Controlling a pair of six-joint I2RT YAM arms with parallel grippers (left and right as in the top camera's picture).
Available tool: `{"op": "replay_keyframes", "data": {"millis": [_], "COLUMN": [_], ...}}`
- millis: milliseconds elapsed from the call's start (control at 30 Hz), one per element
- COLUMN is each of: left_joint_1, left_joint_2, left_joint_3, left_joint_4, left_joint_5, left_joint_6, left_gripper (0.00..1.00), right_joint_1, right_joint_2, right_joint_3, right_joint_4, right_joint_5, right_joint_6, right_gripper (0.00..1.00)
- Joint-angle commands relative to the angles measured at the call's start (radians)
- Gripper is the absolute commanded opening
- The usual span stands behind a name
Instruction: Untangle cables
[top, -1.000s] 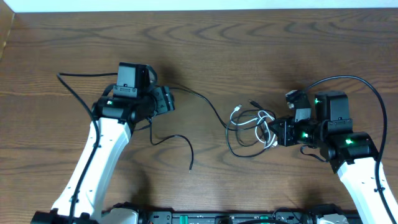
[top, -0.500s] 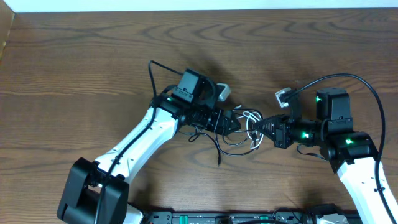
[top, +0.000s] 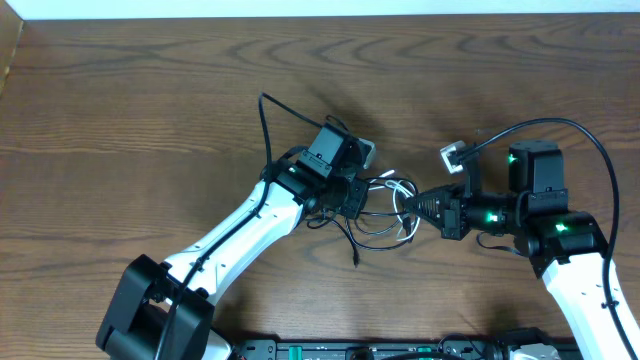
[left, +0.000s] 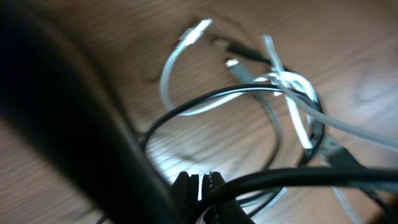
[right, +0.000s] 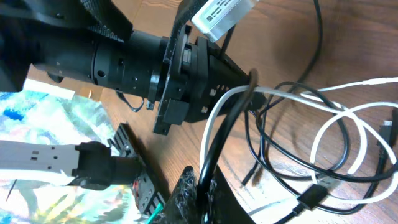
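Observation:
The cables (top: 392, 208) lie tangled at the table's middle, between the two grippers. A white cable (top: 405, 190) loops through thin black cables (top: 375, 232). My left gripper (top: 366, 195) has come in from the left and is shut on a black cable (left: 205, 99) that runs out of its jaws to the right. The white cable (left: 166, 78) curls just beyond it. From the right, my right gripper (top: 420, 205) is shut on a black cable (right: 227, 134); the white cable (right: 323, 134) passes beside its fingers. In the right wrist view the left gripper (right: 250, 93) points into the same tangle.
One loose black cable end (top: 355, 262) trails towards the table's front. Thick black wires (top: 265, 120) (top: 590, 140) arc over the left arm and the right arm. A wrist camera (top: 450, 155) sticks up near the right wrist.
My left arm has swung from the table's left side to the tangle and its gripper has shut on a black cable. The right gripper has stayed shut and moved slightly left.

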Motion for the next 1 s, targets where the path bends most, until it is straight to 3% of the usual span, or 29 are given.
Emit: {"op": "replay_keyframes", "data": {"millis": [0,67,167,233,400,533,600,667,867,967], "left_joint_1": [0.021,0.056,0.142,0.222,0.362,0.409,0.409,0.41,0.41,0.41], "left_joint_2": [-0.015,-0.041,-0.095,-0.138,-0.227,-0.26,-0.259,-0.258,-0.258,-0.258], "left_joint_3": [0.019,0.019,0.019,0.019,0.019,0.019,0.019,0.019,0.019,0.019], "left_joint_4": [-0.056,-0.101,-0.171,-0.192,-0.191,-0.19,-0.192,-0.191,-0.201,-0.207], "left_joint_5": [-0.212,-0.282,-0.365,-0.365,-0.319,-0.296,-0.257,-0.229,-0.229,-0.229], "left_joint_6": [0.006,0.006,0.006,0.006,0.006,-0.031,-0.044,-0.044,-0.044,-0.044], "left_gripper": [0.07,0.07,0.07,0.07,0.08,0.08,0.08,0.08,0.08,0.08], "right_joint_1": [-0.003,-0.004,-0.022,-0.052,-0.107,-0.164,-0.174,-0.174,-0.174,-0.177], "right_joint_2": [-0.006,-0.006,-0.006,-0.006,-0.006,-0.006,-0.006,-0.006,-0.006,-0.006], "right_joint_3": [0.009,0.009,0.009,0.009,0.008,0.009,0.016,0.05,0.37,0.546], "right_joint_4": [-0.031,-0.088,-0.249,-0.32,-0.347,-0.337,-0.17,-0.117,-0.238,-0.246], "right_joint_5": [0.171,0.433,0.969,1.124,1.177,1.213,0.933,0.747,0.833,0.98], "right_joint_6": [0.031,0.119,0.422,0.491,0.492,0.604,0.388,0.238,0.146,0.147], "right_gripper": [0.01,0.01,0.01,0.01,0.01,0.01,0.01,0.01,0.01,0.01]}}
